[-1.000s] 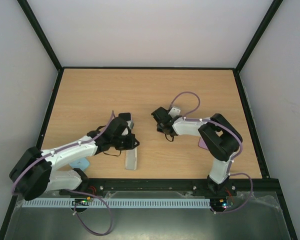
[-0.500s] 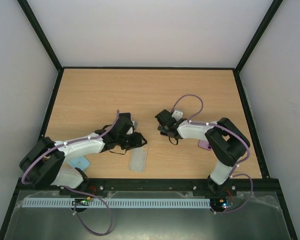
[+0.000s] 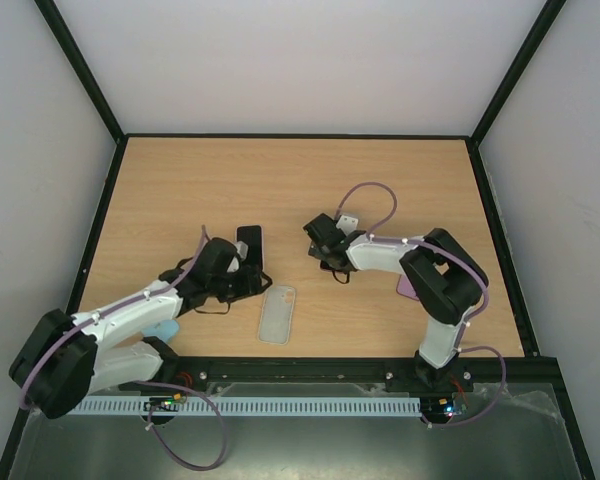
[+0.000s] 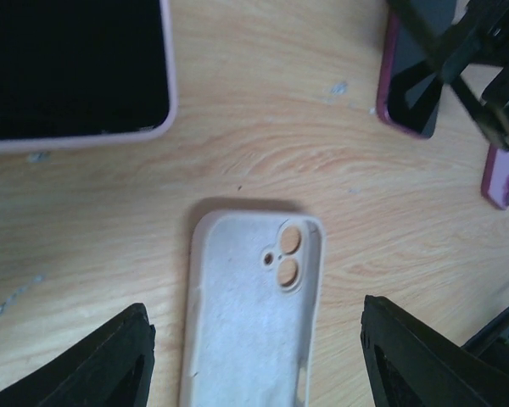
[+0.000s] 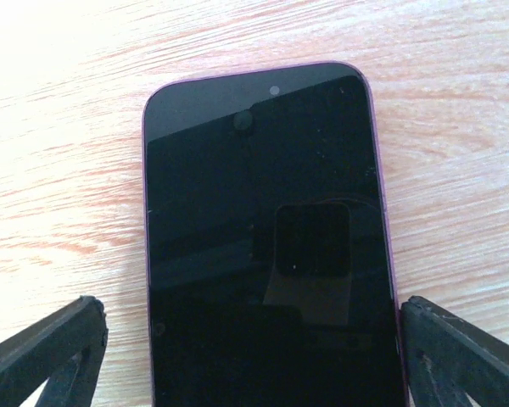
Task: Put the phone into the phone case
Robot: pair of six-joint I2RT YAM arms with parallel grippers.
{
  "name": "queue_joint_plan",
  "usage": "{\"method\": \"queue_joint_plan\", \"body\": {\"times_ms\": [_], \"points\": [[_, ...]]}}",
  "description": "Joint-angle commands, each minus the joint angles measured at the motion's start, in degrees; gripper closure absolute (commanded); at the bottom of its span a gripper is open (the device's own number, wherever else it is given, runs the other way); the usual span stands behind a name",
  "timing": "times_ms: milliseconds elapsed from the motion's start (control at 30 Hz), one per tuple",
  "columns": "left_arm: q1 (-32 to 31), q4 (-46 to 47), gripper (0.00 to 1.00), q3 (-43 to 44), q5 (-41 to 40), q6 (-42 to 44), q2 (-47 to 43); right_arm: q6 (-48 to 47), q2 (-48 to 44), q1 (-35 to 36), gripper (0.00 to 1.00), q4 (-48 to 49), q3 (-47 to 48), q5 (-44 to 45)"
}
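Observation:
A pale phone case lies flat on the wooden table with its inside up and its camera holes at the far end; from above the case sits near the front edge. My left gripper hovers open by its far end, one finger on each side, touching nothing. The phone, dark screen up with a purple rim, lies flat under my right gripper. That gripper is open, with its fingers standing just outside the phone's long edges. From above, the right gripper hides most of the phone.
A second dark phone with a pink rim lies just behind my left gripper. A small purple item rests beside the right arm, and a light blue item lies by the left arm's base. Black rails edge the table.
The left gripper opened and let go of the pale case, which went from standing on edge to lying flat. The left arm drew back to the left. The right gripper opened wider.

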Motion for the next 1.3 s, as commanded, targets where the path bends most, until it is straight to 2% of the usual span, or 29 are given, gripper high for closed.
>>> {"method": "queue_joint_plan", "body": {"times_ms": [0,367,600,767,933,1067,1267], "points": [[-0.93,-2.44,0.32,-2.87,0.62,0.69,-2.60,-0.30,2.84,-0.47,0.11,-3.29,0.90,1.91],[-6.96,4.93,0.32,-8.67,1.86,-5.80,-1.05,-1.84,4.77,-0.59,0.25,-4.18,-0.28,2.05],[-11.30,13.16,0.34,-8.94,3.76,-9.65,2.97,-3.55,-1.48,-0.54,0.33,-3.38,-5.49,1.43],[-13.07,22.74,0.35,-9.05,6.96,-13.79,6.42,-4.72,-7.08,-0.53,0.35,-1.62,-10.32,-1.62],[-12.55,22.93,0.32,-8.92,5.51,-13.81,6.72,-4.72,-13.54,-0.54,0.39,1.39,-15.07,-6.82],[-9.57,23.66,0.29,-11.14,6.32,-14.42,3.65,-4.29,-20.00,0.13,0.41,4.62,-18.89,-12.75],[-1.80,16.40,0.10,-11.85,6.50,-11.47,-5.00,1.47,-27.09,3.87,0.42,4.63,-21.01,-15.45]]}}
